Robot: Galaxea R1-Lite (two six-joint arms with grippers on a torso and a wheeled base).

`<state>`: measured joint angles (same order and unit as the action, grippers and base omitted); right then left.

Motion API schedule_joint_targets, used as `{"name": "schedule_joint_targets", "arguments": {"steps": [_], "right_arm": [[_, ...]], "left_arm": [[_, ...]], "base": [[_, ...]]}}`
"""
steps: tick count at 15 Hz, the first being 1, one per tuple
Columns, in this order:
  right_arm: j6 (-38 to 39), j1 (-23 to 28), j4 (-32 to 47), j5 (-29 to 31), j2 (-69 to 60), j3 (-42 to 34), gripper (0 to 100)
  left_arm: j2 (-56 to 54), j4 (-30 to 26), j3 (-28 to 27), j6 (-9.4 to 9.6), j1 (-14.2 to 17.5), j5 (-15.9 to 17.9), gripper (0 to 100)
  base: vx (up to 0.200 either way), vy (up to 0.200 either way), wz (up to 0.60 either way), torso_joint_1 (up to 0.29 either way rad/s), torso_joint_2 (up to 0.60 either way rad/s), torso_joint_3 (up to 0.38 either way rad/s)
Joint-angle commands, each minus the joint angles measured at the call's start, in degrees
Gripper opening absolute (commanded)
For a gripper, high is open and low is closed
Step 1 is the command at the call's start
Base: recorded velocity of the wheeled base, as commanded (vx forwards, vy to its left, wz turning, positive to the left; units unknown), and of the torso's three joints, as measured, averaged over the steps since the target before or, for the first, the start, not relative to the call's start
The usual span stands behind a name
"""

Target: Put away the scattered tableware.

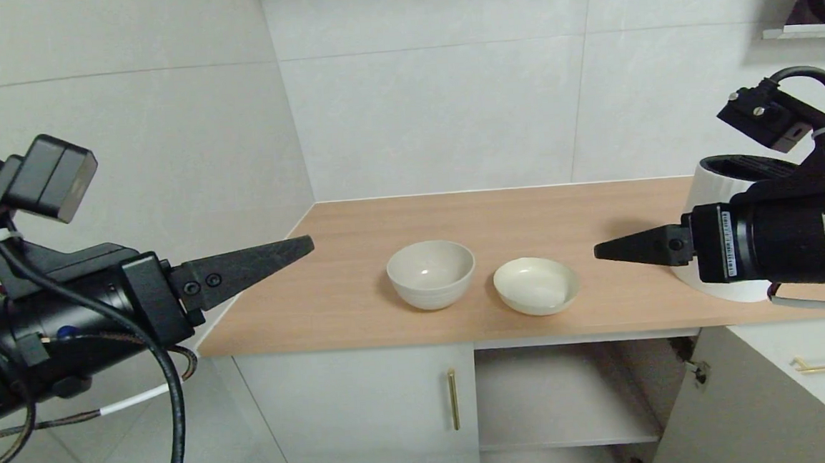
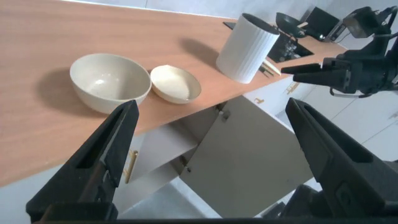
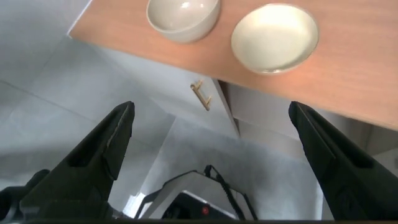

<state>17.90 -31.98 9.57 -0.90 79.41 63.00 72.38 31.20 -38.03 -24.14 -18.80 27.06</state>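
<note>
KITCHEN CORNER: The left claw [image 1: 299,247] hangs in the air well to the left of the deep bowl [image 1: 431,273], out beyond the left end of the desk [image 1: 345,300]. Its fingers are spread wide and hold nothing. The deep bowl itself sits upright near the desk's front edge. Just to the right of the deep bowl, close beside it but not touching, rests a shallow bowl [image 1: 536,285]. Farther right of the deep bowl, past the shallow one, the right claw [image 1: 610,250] hovers with its tip pointing back toward the pair, fingers likewise spread apart and holding nothing. Well to the right of the deep bowl, partly behind that arm, stands a white ribbed pot [image 1: 710,184]. Below and to the right of the deep bowl, a cupboard [image 1: 558,387] under the desk stands with its door [image 1: 709,399] swung open.

By the look of it, the tidying has barely begun. Neither bowl has been lifted, and both remain out on the desk. The open cupboard appears the likely place for them. Each bowl has yet to be gripped, carried down and set inside.
</note>
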Motion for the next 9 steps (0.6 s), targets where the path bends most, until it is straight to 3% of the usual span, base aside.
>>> {"name": "schedule_joint_targets", "arguments": {"steps": [1, 3, 5, 6, 7, 8, 9], "right_arm": [[0.03, -0.02, -0.08, 0.02, 0.40, -0.07, 100], [0.12, -0.02, -5.35, -0.06, 2.33, 0.46, 100], [0.12, 1.74, -6.05, 0.37, 5.76, 0.54, 100], [0.12, 1.74, -6.14, 0.37, 5.84, 0.63, 100], [0.03, 3.06, -6.32, 0.29, 8.92, 0.81, 100], [0.12, 3.94, -6.49, 0.37, 10.24, 0.98, 100], [0.21, 4.11, -6.76, 0.46, 11.12, 1.16, 100]], "left_arm": [[0.13, -0.08, -0.20, -0.03, -0.01, 0.01, 100], [1.54, -1.93, -4.24, -0.03, -0.01, 0.27, 100], [4.70, -10.37, -12.68, 0.06, 0.52, 0.27, 100], [4.70, -10.81, -13.03, 0.06, 0.52, 0.27, 100], [5.85, -28.12, -19.62, 0.49, 0.96, 0.27, 100], [6.64, -35.68, -22.79, 2.25, 0.78, 0.18, 100], [7.69, -39.55, -24.63, 3.92, 0.87, -0.17, 100]], "base": [[0.000, 0.000, 0.00, 0.066, -0.15, -0.085], [0.000, 0.000, 0.00, 0.032, -0.06, -0.039], [0.000, 0.000, 0.00, 0.000, 0.00, 0.000], [0.000, 0.000, 0.00, 0.000, 0.00, 0.000], [0.000, 0.000, 0.00, 0.000, 0.00, 0.000], [0.000, 0.000, 0.00, 0.000, 0.00, 0.000], [0.000, 0.000, 0.00, 0.000, 0.00, 0.000]]}}
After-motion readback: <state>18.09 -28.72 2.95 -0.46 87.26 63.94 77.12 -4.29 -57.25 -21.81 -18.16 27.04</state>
